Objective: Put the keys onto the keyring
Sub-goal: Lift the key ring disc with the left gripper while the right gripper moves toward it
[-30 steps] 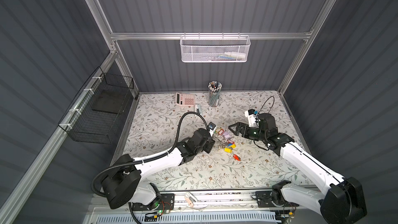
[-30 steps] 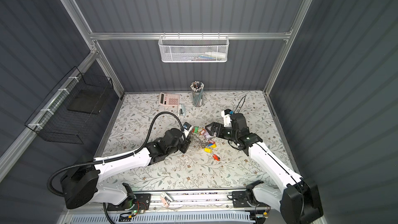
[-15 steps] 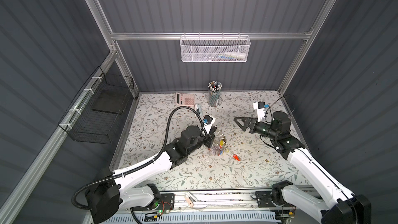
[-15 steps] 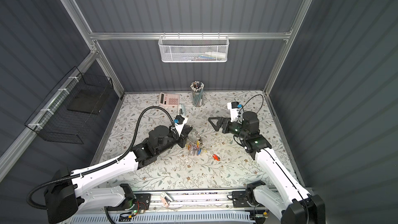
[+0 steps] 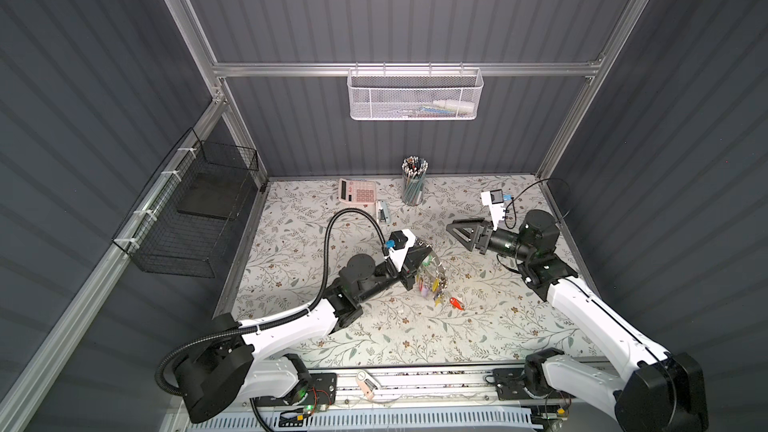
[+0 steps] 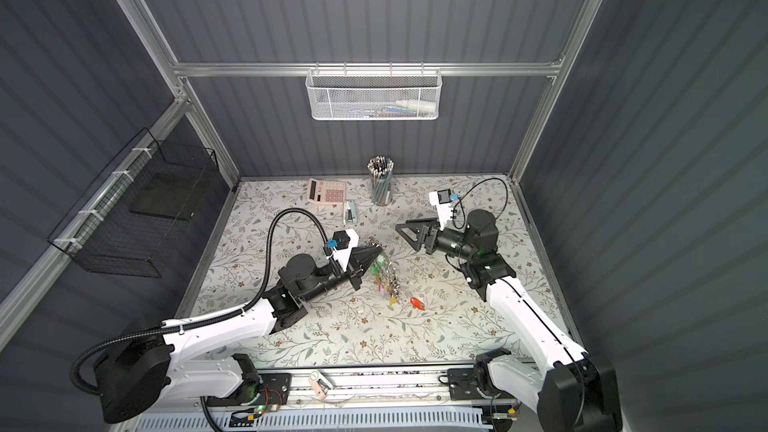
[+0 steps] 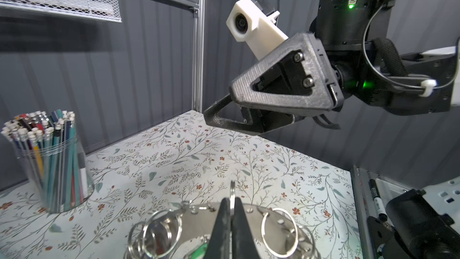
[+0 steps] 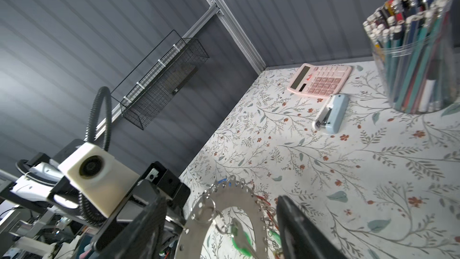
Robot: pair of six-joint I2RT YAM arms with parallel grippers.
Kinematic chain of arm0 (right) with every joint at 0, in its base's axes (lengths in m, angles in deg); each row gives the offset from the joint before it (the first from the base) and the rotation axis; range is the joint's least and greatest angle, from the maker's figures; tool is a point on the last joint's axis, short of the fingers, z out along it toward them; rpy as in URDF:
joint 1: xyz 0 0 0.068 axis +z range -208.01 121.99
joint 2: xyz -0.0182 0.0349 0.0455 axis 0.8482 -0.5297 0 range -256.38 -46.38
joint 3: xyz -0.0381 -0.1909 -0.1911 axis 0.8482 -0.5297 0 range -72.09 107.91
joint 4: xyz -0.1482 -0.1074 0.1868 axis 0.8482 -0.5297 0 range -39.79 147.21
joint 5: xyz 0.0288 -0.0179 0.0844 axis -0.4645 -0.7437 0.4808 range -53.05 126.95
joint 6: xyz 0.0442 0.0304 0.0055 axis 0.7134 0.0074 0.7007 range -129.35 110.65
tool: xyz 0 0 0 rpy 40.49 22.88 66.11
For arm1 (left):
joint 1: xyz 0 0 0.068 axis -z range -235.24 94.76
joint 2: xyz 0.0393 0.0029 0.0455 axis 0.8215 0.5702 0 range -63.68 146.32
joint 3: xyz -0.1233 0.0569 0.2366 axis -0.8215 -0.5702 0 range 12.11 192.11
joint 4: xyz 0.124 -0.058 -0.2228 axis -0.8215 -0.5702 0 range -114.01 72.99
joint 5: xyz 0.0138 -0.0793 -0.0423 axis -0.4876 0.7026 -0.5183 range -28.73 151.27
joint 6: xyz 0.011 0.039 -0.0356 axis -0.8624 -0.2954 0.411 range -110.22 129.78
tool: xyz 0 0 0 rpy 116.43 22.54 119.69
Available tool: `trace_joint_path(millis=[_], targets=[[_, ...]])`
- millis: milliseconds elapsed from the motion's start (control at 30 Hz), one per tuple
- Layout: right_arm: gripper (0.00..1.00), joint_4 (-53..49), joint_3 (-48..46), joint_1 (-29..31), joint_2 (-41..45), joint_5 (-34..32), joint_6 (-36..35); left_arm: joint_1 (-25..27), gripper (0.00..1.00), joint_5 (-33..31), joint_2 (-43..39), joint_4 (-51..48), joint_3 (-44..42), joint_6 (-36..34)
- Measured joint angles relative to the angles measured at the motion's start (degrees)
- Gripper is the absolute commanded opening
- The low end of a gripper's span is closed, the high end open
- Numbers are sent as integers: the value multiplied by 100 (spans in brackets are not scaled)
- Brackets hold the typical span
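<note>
My left gripper [image 5: 428, 249] [image 6: 376, 249] is shut and holds the grey keyring [image 5: 434, 264] [image 6: 384, 264] up off the table. Several keys [image 5: 432, 284] with coloured tags dangle from it. In the left wrist view a thin silver ring stands edge-on between the shut fingertips [image 7: 225, 204], over the keyring's flat face [image 7: 196, 220]. One red-orange key [image 5: 456, 304] [image 6: 417, 303] lies alone on the table. My right gripper [image 5: 455, 229] [image 7: 219, 105] hovers open and empty to the right, pointing at the keyring [image 8: 224, 193]. A green tag [image 8: 239, 240] hangs in its hole.
A pencil cup [image 5: 413, 184], a pink calculator [image 5: 357, 191] and a pale blue stapler [image 5: 381, 213] stand at the back of the floral table. A white mesh basket [image 5: 415, 95] hangs on the back wall. A black wire basket [image 5: 195, 209] hangs on the left wall.
My left gripper has lifted the keyring and its hanging keys off the table. My right gripper has risen. The red-orange key stayed on the table.
</note>
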Motion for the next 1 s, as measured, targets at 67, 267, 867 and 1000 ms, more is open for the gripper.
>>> trace_joint_path(millis=[67, 267, 867, 1000], targets=[[64, 275, -72, 0, -2, 118, 76, -304, 0, 337, 273, 431, 0, 343], [54, 813, -166, 13, -83, 393, 258, -817, 0, 1257, 960, 1335, 70, 1147], [37, 1043, -155, 92, -625, 706, 273, -1340, 0, 3289, 2601, 3331, 1099, 2841], [33, 1056, -151, 92, -656, 756, 273, -1340, 0, 3517, 2621, 3447, 1220, 2907]])
